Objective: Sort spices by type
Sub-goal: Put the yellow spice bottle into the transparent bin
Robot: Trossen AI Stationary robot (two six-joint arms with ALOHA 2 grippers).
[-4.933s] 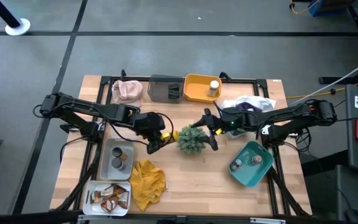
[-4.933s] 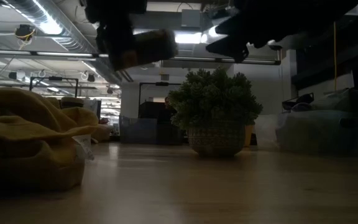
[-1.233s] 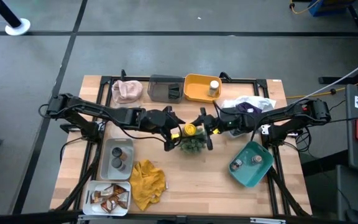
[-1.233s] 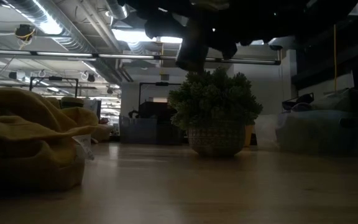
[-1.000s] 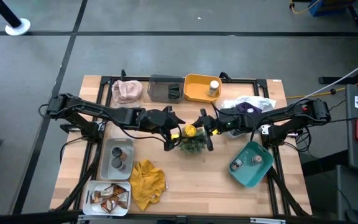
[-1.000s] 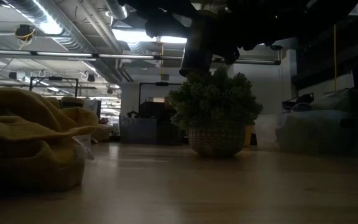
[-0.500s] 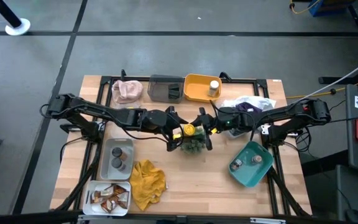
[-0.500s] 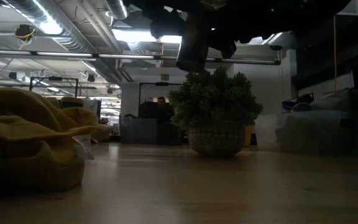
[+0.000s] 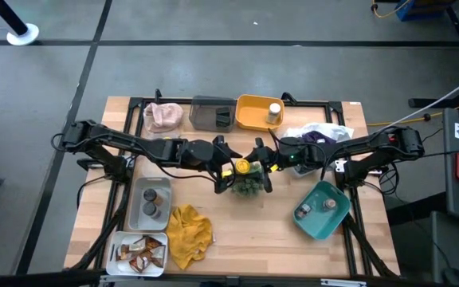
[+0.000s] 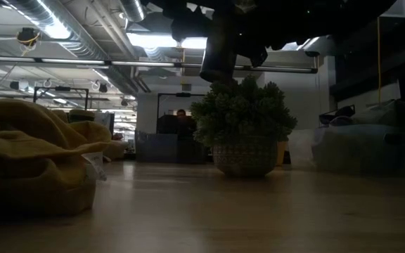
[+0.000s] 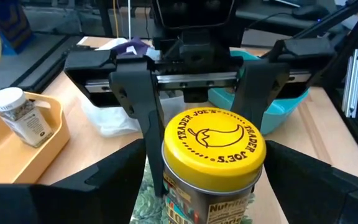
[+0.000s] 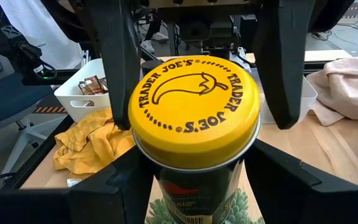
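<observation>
Two grippers meet over the middle of your table, above the plant (image 9: 247,184). Between them is one yellow-lidded jar (image 9: 243,167), held in the air lid up.

Your left gripper (image 9: 228,169) has the jar clamped between its fingers (image 11: 135,180). Your right gripper (image 9: 260,167) faces it from the other side, with its fingers (image 11: 258,84) closed on either side of the jar, holding it.

Elsewhere, a white-capped jar (image 9: 274,111) stands in the yellow tray (image 9: 253,120) at the far edge. Two grey jars (image 9: 150,202) sit in the grey bin (image 9: 139,218), packets (image 9: 140,249) fill the white bin (image 9: 115,257), and a small jar (image 9: 326,206) lies in the teal bowl (image 9: 307,226).
</observation>
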